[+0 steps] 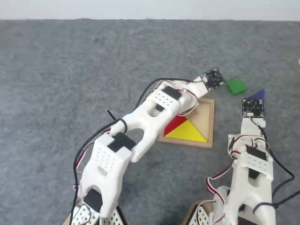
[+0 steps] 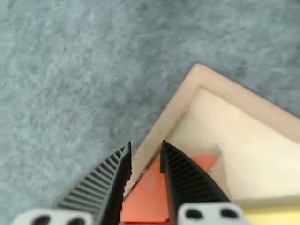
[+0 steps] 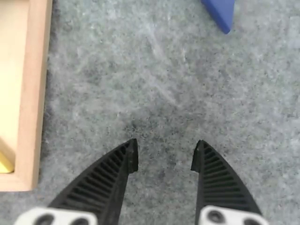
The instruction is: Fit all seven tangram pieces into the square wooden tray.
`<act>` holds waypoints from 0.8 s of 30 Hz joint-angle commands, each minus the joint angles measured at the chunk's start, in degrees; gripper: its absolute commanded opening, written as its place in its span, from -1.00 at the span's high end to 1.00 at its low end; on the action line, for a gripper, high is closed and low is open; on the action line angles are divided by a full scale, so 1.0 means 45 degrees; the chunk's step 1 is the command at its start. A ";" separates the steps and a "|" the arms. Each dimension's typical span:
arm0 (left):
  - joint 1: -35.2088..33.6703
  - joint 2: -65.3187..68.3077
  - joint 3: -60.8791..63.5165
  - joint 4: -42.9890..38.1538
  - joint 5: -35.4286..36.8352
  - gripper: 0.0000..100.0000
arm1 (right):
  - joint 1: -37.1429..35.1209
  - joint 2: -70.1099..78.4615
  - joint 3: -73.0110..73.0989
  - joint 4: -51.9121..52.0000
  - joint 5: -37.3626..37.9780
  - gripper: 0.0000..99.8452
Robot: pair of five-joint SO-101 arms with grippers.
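Tray (image 1: pixel 209 112) holds red piece (image 1: pixel 174 123), yellow piece (image 1: pixel 187 131) — green piece (image 1: pixel 236 86) outside.

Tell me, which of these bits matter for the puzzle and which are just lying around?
Puzzle: wooden tray, red piece, yellow piece, green piece, blue piece, left pincer, right pincer.
Just there: grey carpet.

Your left arm (image 1: pixel 140 126) and right arm (image 1: pixel 253 173) are white plastic shells dotted with small holes, with black motor blocks set in. Black, red and white cables (image 1: pixel 146 90) trail along them. Each wrist carries a small black circuit board (image 1: pixel 253 108). Your fingers (image 3: pixel 112 180) are black, ribbed and pointed.
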 commanded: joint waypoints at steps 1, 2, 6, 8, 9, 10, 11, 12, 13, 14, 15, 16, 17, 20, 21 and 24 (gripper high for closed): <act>-0.0215 -0.0254 -0.0537 0.0078 -0.0293 0.80 | 0.0088 -0.0342 -0.0449 -0.0225 -0.0137 0.61; -0.0156 -0.0274 -0.0557 0.0078 -0.0274 0.80 | 0.0088 -0.0342 -0.0449 -0.0225 -0.0137 0.61; -0.0098 -0.1270 -0.0342 0.0098 0.0078 0.80 | 0.0088 -0.0342 -0.0449 -0.0225 -0.0137 0.61; -0.0215 -0.2168 -0.0029 0.0098 0.0567 0.80 | 0.0088 -0.0342 -0.0449 -0.0225 -0.0137 0.61; -0.0215 -0.2696 0.0225 0.0137 0.0762 0.80 | 0.0088 -0.0342 -0.0449 -0.0225 -0.0137 0.61; -0.0254 -0.3282 0.0596 0.0137 0.0899 0.80 | 0.0107 -0.0342 -0.0449 -0.0225 -0.0137 0.61; -0.0293 -0.3946 0.1065 0.0137 0.1133 0.80 | 0.0107 -0.0342 -0.0469 -0.0186 -0.0137 0.61; -0.0352 -0.4669 0.1573 0.0078 0.1426 0.80 | 0.0107 -0.0342 -0.0488 -0.0147 -0.0137 0.61; -0.0352 -0.5431 0.2139 0.0059 0.1778 0.80 | 0.0107 -0.0342 -0.0488 -0.0147 -0.0137 0.61; -0.0371 -0.6252 0.2725 0.0059 0.2071 0.80 | 0.0107 -0.0342 -0.0488 -0.0127 -0.0137 0.61; -0.0430 -0.7072 0.3370 0.0059 0.2383 0.80 | 0.0107 -0.0342 -0.0488 -0.0127 -0.0117 0.61; -0.0547 -0.7893 0.4034 0.0059 0.2774 0.80 | 0.0127 -0.0342 -0.0488 -0.0127 -0.0117 0.61; -0.0664 -0.8615 0.4698 0.0059 0.3243 0.80 | 0.0127 -0.0342 -0.0508 -0.0107 -0.0117 0.61; -0.1661 -1.0589 0.6926 -0.0410 0.4435 0.80 | 0.0088 -0.0342 -0.0508 -0.0107 -0.0117 0.61; -0.2110 -1.1155 0.7687 -0.0625 0.4689 0.80 | 0.0088 -0.0342 -0.0508 -0.0107 -0.0117 0.61; -0.3575 -1.2425 0.9465 -0.0860 0.4884 0.79 | 0.0068 -0.0342 -0.0508 -0.0107 -0.0117 0.61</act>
